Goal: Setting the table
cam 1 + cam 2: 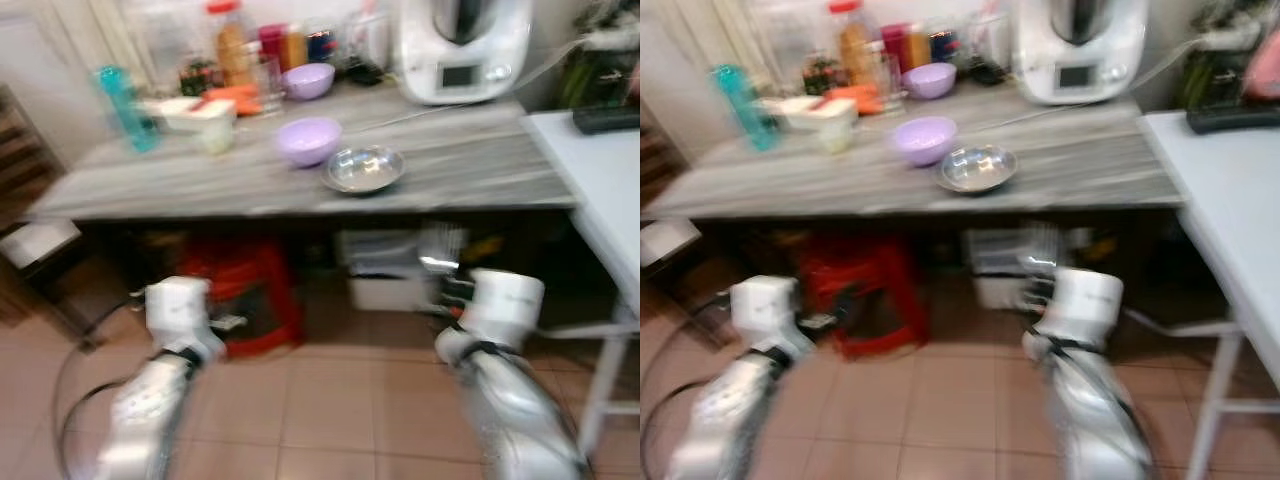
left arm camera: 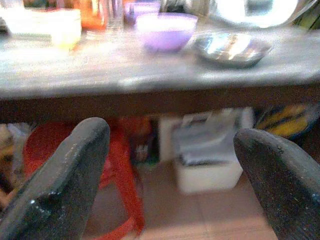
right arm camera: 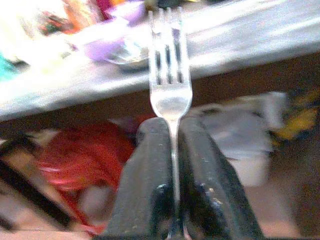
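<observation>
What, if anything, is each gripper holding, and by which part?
The right gripper is shut on a fork, gripped by its handle just below the head, tines pointing away. The left gripper is open and holds nothing.

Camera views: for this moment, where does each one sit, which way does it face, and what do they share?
Left eye view: on the head, looking forward and down at the grey table; both silver arms show.
Right eye view: same scene, slightly shifted.
Left wrist view: along the left gripper, jaws open, toward the table edge and the red stool beneath.
Right wrist view: along the right gripper, jaws shut on a fork, toward the table.
Shared: the purple bowl and the metal bowl.
</observation>
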Tool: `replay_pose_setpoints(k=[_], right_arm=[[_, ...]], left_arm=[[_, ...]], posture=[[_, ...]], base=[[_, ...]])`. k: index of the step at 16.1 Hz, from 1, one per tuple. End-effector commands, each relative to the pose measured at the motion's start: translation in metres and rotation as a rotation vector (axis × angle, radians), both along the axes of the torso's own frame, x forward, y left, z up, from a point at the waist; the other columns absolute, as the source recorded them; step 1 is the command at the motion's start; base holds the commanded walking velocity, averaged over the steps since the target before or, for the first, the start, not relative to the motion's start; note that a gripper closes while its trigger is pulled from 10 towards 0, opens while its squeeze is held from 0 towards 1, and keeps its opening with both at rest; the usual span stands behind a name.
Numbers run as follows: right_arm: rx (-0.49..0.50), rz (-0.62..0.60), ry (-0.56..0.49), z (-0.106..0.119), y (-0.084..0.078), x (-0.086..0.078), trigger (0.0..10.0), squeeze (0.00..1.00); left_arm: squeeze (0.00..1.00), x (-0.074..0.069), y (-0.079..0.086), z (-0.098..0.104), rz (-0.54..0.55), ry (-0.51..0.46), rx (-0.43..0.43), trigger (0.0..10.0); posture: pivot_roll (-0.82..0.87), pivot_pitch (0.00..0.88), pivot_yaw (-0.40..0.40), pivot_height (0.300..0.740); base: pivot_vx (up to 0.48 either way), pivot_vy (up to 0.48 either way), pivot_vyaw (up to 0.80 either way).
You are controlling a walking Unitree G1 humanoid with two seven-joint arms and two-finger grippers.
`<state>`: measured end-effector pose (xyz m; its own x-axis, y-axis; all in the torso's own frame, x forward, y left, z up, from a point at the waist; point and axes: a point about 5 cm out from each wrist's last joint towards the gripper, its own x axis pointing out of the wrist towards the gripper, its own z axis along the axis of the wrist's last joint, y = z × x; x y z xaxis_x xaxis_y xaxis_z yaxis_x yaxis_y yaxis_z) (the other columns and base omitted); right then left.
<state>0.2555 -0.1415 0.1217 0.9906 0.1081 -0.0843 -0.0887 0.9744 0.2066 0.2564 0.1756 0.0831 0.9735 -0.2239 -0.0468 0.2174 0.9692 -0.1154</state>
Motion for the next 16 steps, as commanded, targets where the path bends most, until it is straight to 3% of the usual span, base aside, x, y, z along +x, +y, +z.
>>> replay_pose_setpoints(k=[1, 3, 11, 16], right_arm=[[-0.010, -0.031, -0.010, 0.0019, -0.0090, -0.0011, 10.0, 0.00], [-0.005, -0.028, -0.015, 0.0028, -0.0085, 0.0000, 10.0, 0.00], [-0.026, -0.027, -0.041, 0.0072, -0.0097, 0.0021, 10.0, 0.00], [-0.027, -0.035, -0.031, 0.0052, -0.0098, 0.0014, 10.0, 0.00]], left_arm=[[0.00, 0.0038, -0.0078, 0.0092, -0.023, -0.041, -0.014, 10.0], [0.00, 0.0043, -0.0096, 0.0099, -0.028, -0.043, -0.015, 10.0], [0.00, 0.0019, -0.0135, 0.0091, -0.038, -0.037, -0.021, 10.0], [0.00, -0.0022, -0.0149, 0.0066, -0.061, -0.023, -0.019, 10.0]], posture=[[-0.06, 0.000, 0.129, 0.740], [-0.06, 0.000, 0.132, 0.740], [-0.06, 0.000, 0.125, 0.740], [-0.06, 0.000, 0.124, 0.740]], base=[[0.375, 0.000, -0.80], [0.379, 0.000, -0.48], [0.374, 0.000, 0.00], [0.341, 0.000, 0.30]])
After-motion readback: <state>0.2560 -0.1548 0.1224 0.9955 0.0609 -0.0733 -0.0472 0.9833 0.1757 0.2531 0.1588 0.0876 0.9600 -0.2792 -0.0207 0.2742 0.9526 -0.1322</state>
